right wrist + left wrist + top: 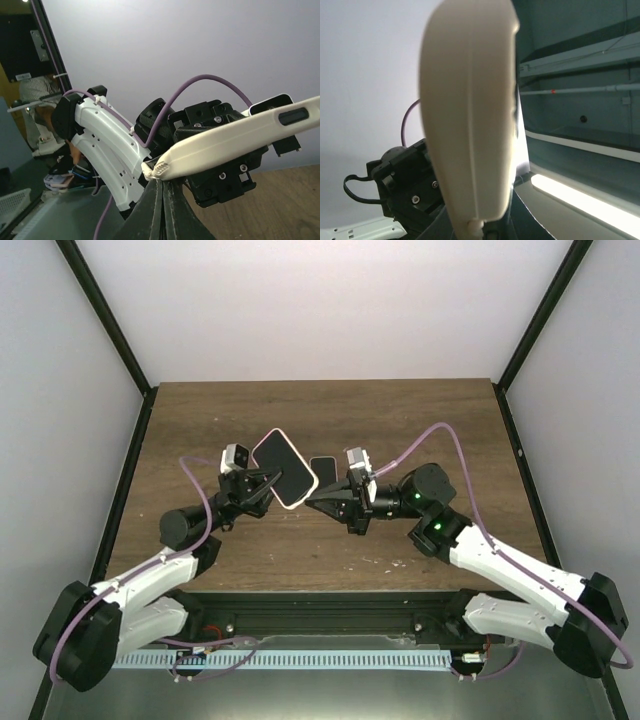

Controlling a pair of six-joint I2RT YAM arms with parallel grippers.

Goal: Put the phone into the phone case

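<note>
The phone case [283, 468] is a cream-rimmed slab with a dark face, held tilted up above the table. My left gripper [262, 483] is shut on its lower edge. In the left wrist view the case's cream edge [470, 115] fills the middle, and the fingers clamp it at the bottom. My right gripper [314, 501] is shut on the case's near corner; the right wrist view shows the pinch [162, 176] on the cream edge [235, 135]. Another black rounded slab lies on the table just behind, partly hidden.
The brown wooden table [420, 420] has black frame posts at both sides and white walls behind. The left arm's white link [107, 145] and purple cable [200, 82] cross the right wrist view. The two wrists stand close together mid-table.
</note>
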